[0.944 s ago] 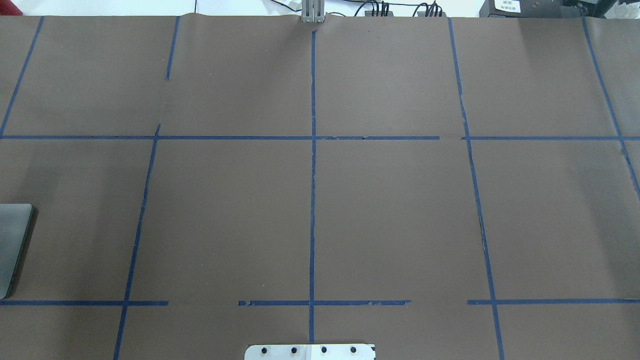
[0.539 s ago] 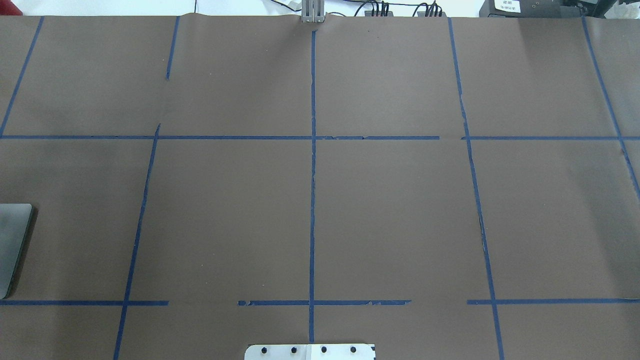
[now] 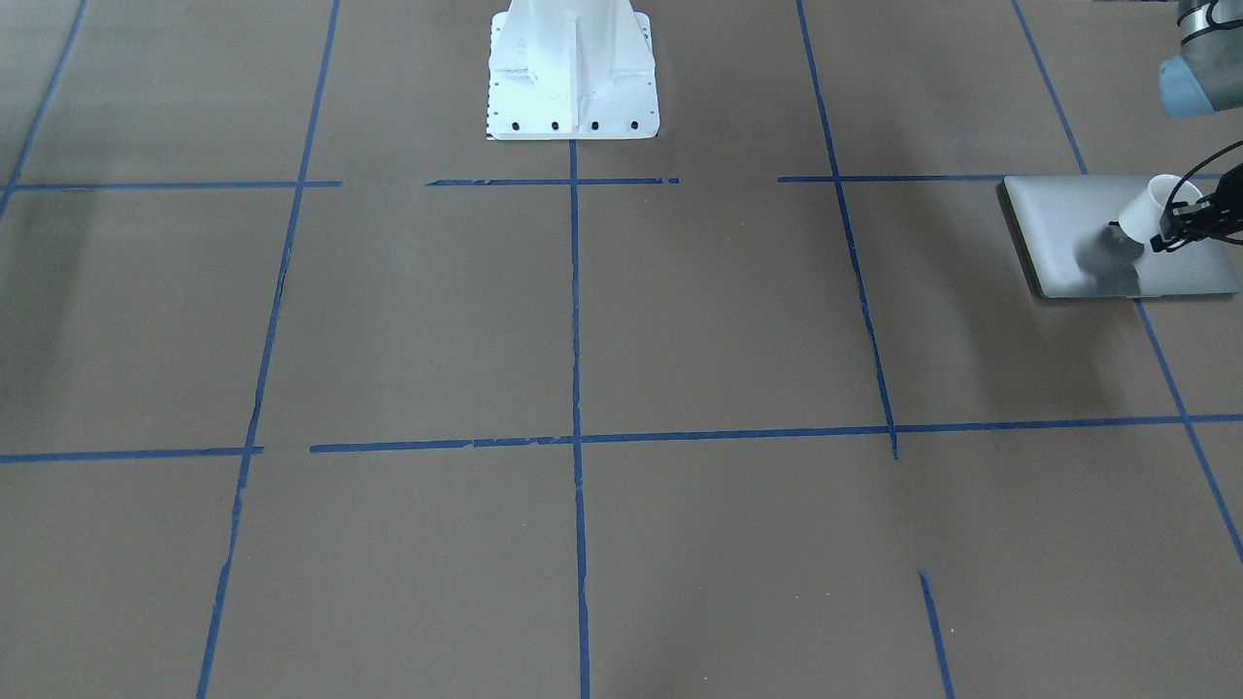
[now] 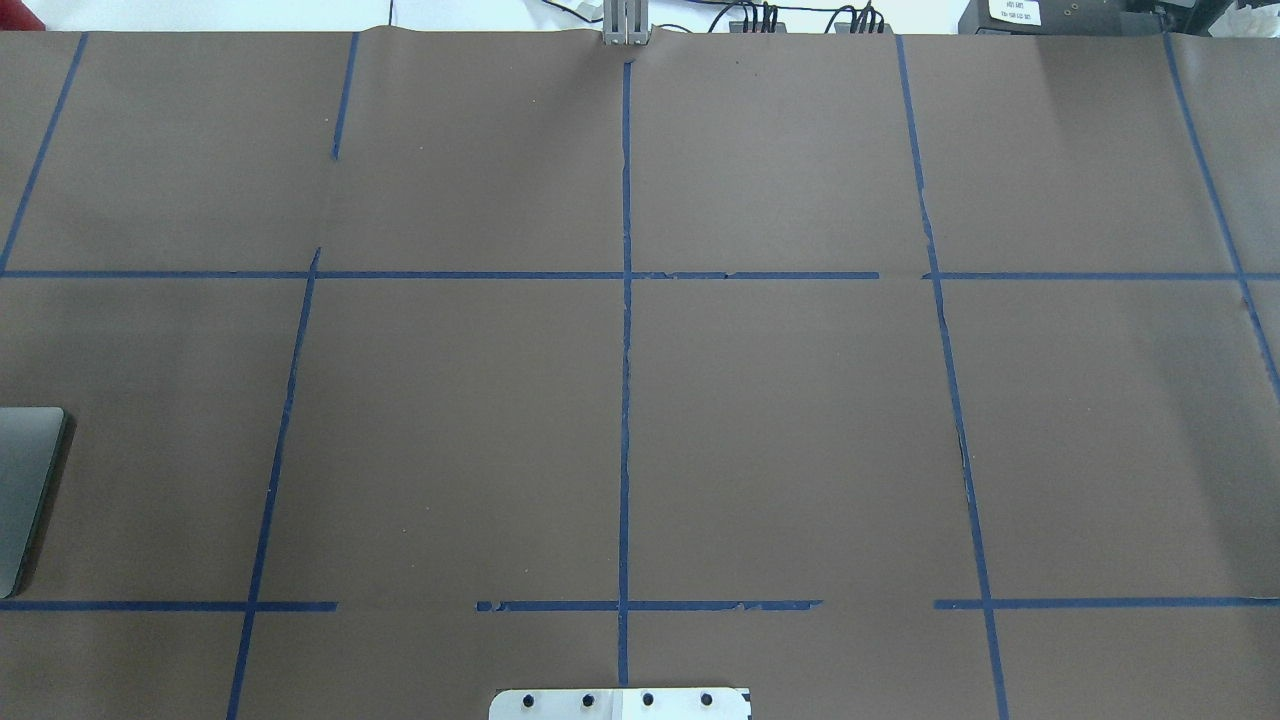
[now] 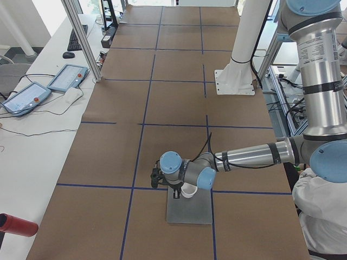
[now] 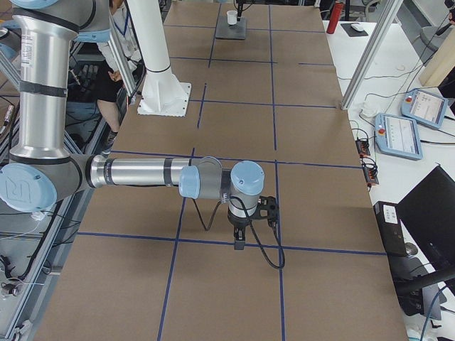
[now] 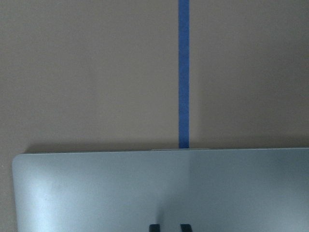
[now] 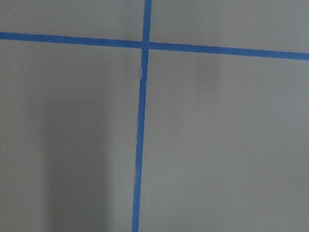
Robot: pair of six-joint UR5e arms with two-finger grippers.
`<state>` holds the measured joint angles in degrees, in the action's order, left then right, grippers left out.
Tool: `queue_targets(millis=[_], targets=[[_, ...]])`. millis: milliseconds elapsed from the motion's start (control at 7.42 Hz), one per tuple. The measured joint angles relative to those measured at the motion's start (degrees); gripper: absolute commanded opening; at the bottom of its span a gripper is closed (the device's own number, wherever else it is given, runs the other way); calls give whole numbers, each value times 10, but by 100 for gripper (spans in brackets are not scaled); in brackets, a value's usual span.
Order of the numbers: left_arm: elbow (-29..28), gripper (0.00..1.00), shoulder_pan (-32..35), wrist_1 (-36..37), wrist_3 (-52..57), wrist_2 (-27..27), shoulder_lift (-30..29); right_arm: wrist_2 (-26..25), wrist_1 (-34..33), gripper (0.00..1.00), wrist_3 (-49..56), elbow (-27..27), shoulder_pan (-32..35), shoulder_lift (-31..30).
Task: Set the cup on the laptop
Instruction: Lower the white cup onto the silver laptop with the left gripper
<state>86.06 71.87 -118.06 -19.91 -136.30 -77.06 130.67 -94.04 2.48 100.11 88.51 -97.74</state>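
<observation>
1 cup [image 3: 1146, 209], upright over the lid of 1 laptop [image 3: 1058, 228] at the table's [image 4: 800, 420] left end. Can't tell if its base touches the lid or hangs just above. L gripper [image 7: 169, 227]: fingers close together at the rim, clamped on the cup wall. 2 arms. R gripper [image 6: 239, 244] shows only in the right-end cam, pointing down over blue tape [image 6: 213, 241]; jaw state can't be told. Overhead cam catches only a strip of laptop, cup out of frame.

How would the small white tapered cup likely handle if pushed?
The small white tapered cup probably tips easily: its base looks narrower than its rim. On the smooth silver-grey laptop lid it would likely slide. Small, so probably light.
</observation>
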Motion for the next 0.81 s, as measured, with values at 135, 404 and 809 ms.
queue_targets(millis=[135,404,809], targets=[[-4,0,-8,-7,-3,0,2,0,0,100,0,0,0,0],[-18,0,-15,-26,-5,0,3,0,0,100,0,0,0,0],[-21,79,-22,-32,-17,0,3,0,0,100,0,0,0,0]])
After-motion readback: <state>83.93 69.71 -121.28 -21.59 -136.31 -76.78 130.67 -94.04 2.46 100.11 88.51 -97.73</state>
